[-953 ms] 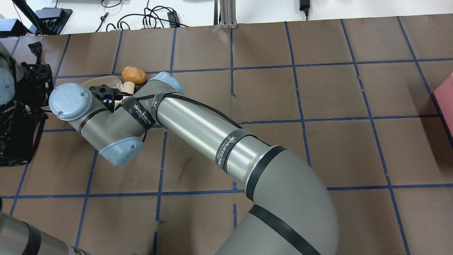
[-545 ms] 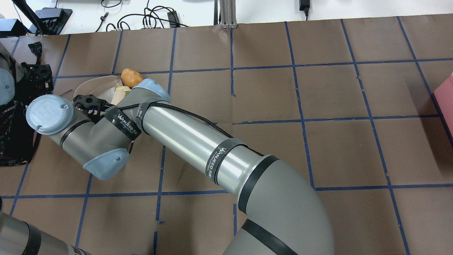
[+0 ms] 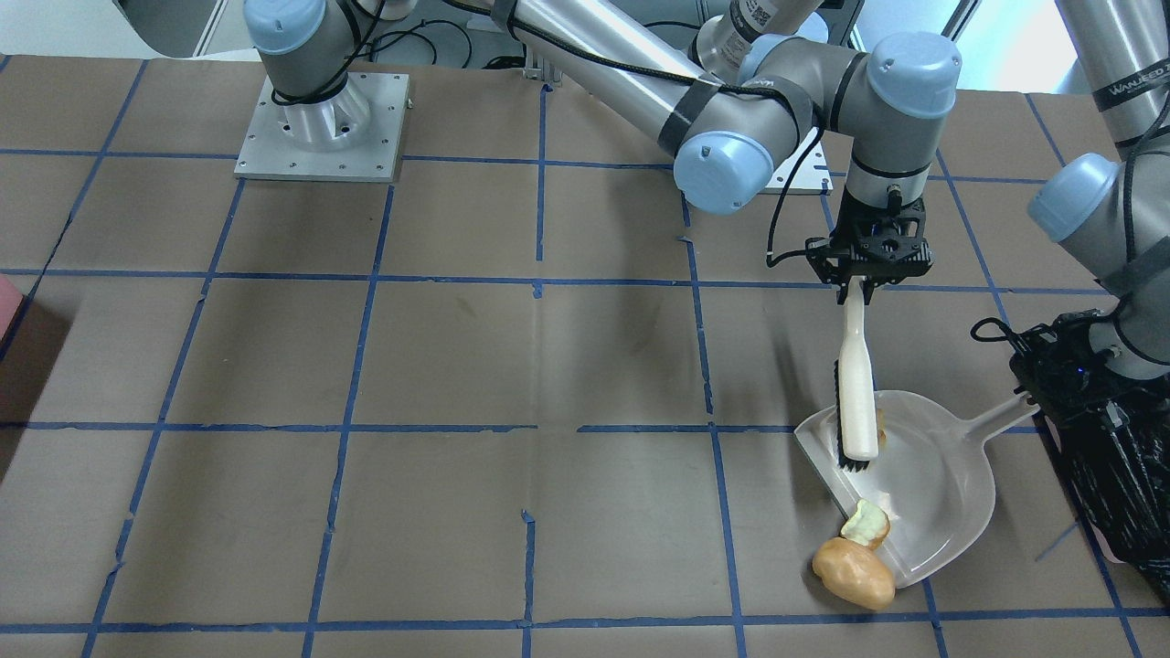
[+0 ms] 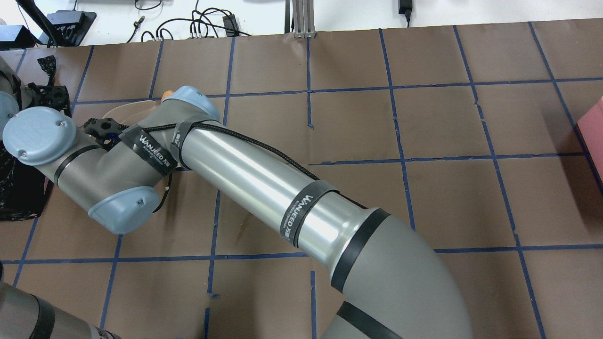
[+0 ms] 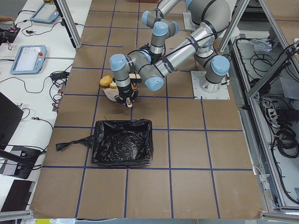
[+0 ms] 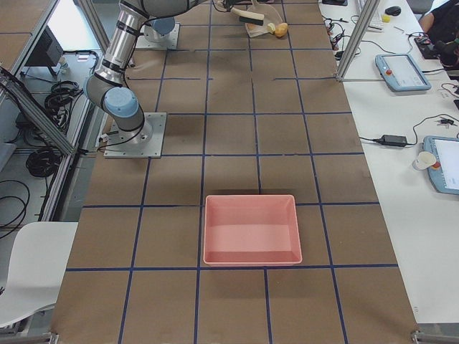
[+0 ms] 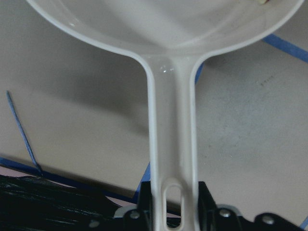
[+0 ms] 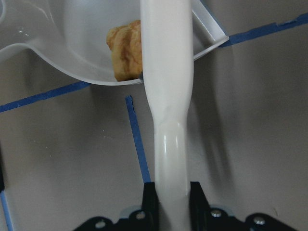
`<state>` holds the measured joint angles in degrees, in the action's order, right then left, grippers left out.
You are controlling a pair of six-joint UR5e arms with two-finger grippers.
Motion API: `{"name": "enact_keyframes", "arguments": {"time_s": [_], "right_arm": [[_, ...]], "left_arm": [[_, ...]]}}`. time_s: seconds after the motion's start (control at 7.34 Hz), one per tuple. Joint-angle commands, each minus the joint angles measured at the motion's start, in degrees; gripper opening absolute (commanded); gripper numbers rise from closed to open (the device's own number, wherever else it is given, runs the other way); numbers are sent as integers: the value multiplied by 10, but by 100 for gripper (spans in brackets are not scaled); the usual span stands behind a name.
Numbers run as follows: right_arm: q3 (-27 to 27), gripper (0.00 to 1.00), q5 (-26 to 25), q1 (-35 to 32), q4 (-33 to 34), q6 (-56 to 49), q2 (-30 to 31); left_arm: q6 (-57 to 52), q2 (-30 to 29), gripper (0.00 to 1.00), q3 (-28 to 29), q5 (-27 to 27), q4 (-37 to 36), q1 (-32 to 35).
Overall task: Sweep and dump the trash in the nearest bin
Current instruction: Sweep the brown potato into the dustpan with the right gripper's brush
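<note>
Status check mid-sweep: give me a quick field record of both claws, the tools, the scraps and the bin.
right claw: shut on brush, bristles over dustpan
left claw: shut on dustpan handle
in pan: one brownish chunk beside the brush
apple chunk: at the pan's lip
potato lump: on table, just outside lip
bin: black-lined, no scraps seen inside

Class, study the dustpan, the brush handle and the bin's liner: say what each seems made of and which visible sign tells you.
The dustpan looks like whitish, half-clear moulded plastic, glossy with glints. The brush handle seems smooth cream plastic, softly shiny. The bin liner is likely thin black plastic film: crinkled, glossy folds.
</note>
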<state>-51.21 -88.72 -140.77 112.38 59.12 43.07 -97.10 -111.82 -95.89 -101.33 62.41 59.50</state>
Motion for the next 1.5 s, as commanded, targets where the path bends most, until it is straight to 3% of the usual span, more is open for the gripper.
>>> {"name": "enact_keyframes", "arguments": {"time_s": [0.0,0.14,0.54,0.95,1.36], "right_arm": [[-22,15,-17,41,-23,-97,32],[-28,15,-40,61,-23,-143,31],[-36,15,-39,154,8,-289,19],[-27,15,-42,159,71,-313,-44],[0,15,-37,135,75,-312,-64]], "left_arm": [[1,0,1,0,2,0,0],[2,-1,1,0,2,-1,0],[41,-9,1,1,4,-1,0],[53,-10,1,0,0,1,8],[53,-10,1,0,2,1,8]]}}
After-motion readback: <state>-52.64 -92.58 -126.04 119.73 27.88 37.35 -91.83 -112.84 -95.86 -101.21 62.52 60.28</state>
